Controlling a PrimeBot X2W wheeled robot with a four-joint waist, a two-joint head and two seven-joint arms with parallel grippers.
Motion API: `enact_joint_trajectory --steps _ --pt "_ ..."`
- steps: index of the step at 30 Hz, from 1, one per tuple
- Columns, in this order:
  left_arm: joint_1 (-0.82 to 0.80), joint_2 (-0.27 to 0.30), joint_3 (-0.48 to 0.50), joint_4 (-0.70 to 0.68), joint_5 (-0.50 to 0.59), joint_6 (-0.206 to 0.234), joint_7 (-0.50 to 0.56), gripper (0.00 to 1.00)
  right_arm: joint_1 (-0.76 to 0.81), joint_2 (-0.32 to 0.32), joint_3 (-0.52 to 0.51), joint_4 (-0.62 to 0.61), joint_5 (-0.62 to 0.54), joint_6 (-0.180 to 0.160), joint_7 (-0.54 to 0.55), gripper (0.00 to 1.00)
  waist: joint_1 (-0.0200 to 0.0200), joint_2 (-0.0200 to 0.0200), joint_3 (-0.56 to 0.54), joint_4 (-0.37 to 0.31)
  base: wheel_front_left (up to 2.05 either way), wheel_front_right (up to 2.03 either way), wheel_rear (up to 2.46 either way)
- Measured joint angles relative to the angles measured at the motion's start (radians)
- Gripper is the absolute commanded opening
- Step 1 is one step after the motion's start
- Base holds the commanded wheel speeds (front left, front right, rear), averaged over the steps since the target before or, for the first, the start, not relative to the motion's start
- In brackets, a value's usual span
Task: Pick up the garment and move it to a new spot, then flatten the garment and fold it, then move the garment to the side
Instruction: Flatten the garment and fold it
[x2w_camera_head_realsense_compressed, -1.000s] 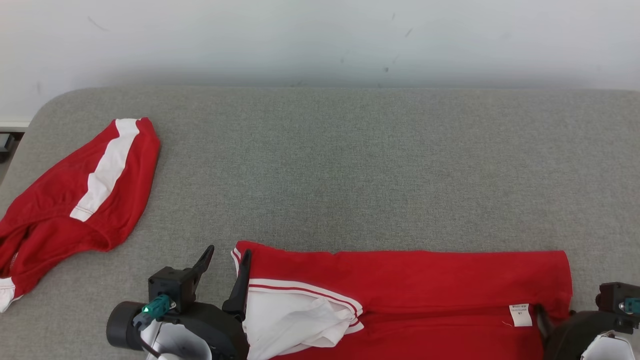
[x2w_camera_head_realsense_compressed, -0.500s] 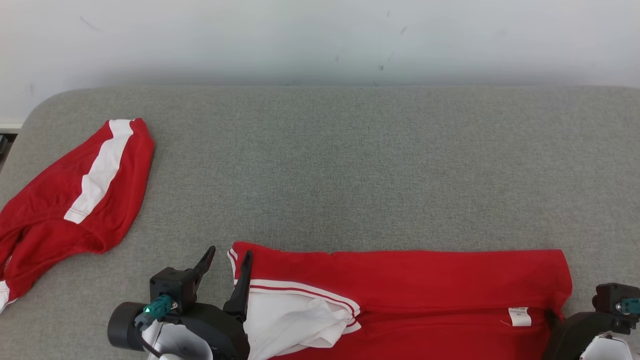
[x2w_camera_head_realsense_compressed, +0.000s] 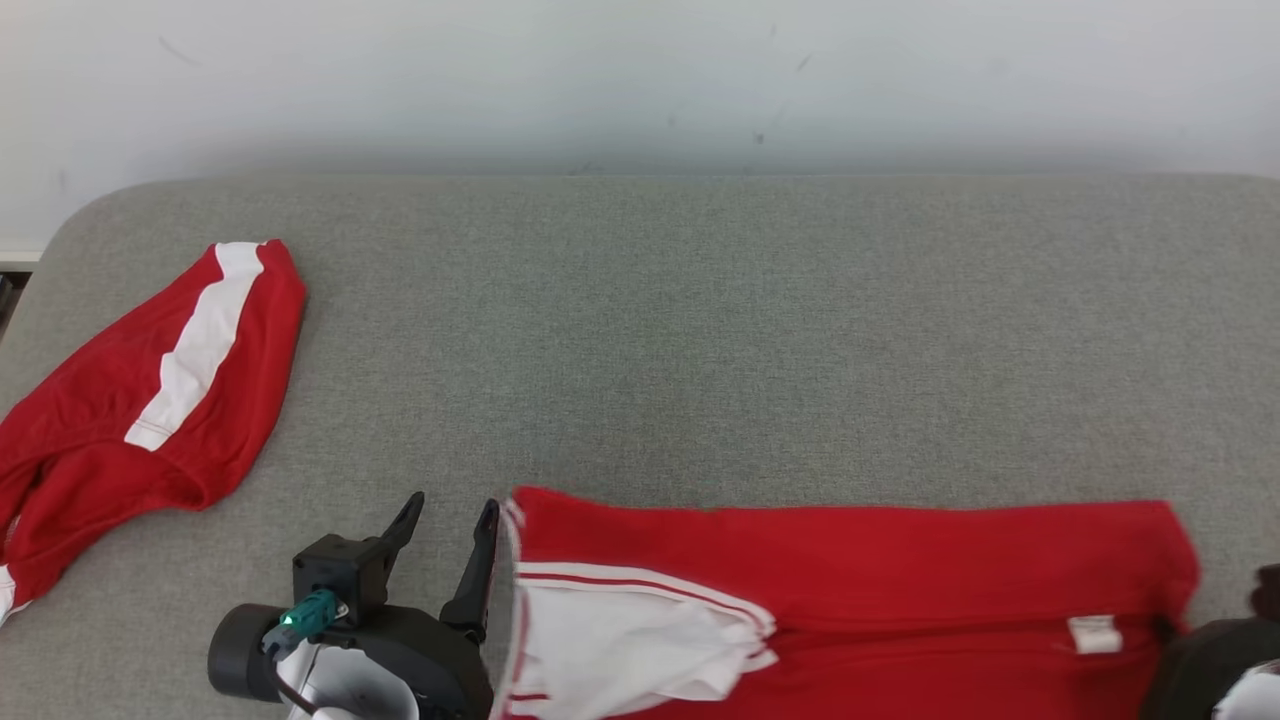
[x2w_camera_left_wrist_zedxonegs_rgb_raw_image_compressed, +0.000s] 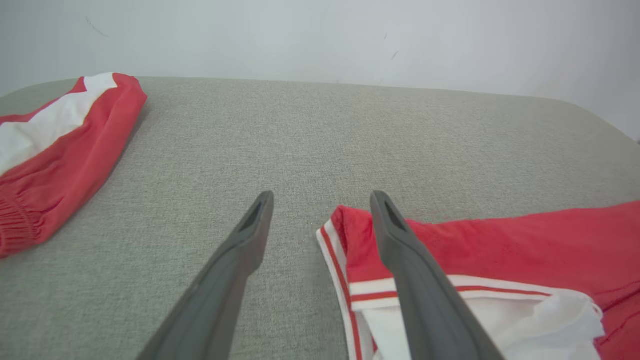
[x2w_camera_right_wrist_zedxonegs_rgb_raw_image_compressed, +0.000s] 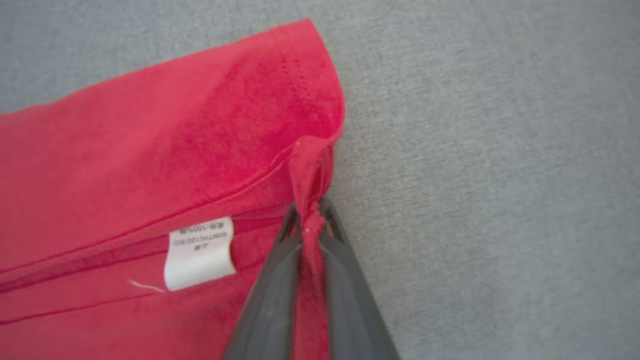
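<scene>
- Garment (x2w_camera_head_realsense_compressed: 850, 560): a red knit piece lying as a long band along the near edge of the desk (x2w_camera_head_realsense_compressed: 700, 330), its long axis running left to right between our two arms.
- Its cloth looks soft and limp. It is doubled over lengthwise, with a stitched hem at the right end, a white care label (x2w_camera_right_wrist_zedxonegs_rgb_raw_image_compressed: 200, 245) near that end, and a crumpled white panel (x2w_camera_head_realsense_compressed: 620, 640) edged with red and white stripes at the left end.
- Our right hand (x2w_camera_right_wrist_zedxonegs_rgb_raw_image_compressed: 310, 215) is clenched on a bunched pinch of the right-end edge, and the red cloth is gathered between its fingers.
- Our left hand (x2w_camera_head_realsense_compressed: 450, 510) is released, fingers spread. The striped left end lies just beside its inner finger, towards our right, so we judge this arm the nearer one for that end.
- The desk has a grey woven cover with a rounded corner.
- A second red garment (x2w_camera_head_realsense_compressed: 150, 380) with a white stripe lies well apart at the far left.
</scene>
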Motion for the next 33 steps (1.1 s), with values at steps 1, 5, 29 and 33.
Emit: enact_joint_trajectory --steps 1,5,29,33 --pt "0.000 0.002 0.002 0.000 0.000 0.000 0.000 1.00 -0.002 -0.012 -0.015 -0.002 0.000 -0.003 0.000 0.00 0.0000 0.0000 0.000 -0.002 0.00 0.00 0.00" --pt "0.000 0.005 0.000 0.000 0.000 0.000 0.000 1.00 -0.013 -0.056 -0.082 -0.017 0.011 -0.018 -0.008 0.00 0.0000 0.0001 0.000 -0.008 0.00 0.00 0.00" --pt "0.000 -0.007 -0.029 0.021 -0.003 -0.010 0.001 1.00 -0.024 0.009 0.192 -0.224 -0.069 0.049 0.074 0.00 0.0000 0.0001 -0.011 -0.008 0.00 0.00 0.00" --pt "0.000 -0.005 -0.028 0.022 -0.003 -0.010 0.001 1.00 -0.053 0.045 0.291 -0.238 -0.088 0.081 0.101 0.00 -0.0001 0.0000 -0.017 -0.002 0.00 0.00 0.00"
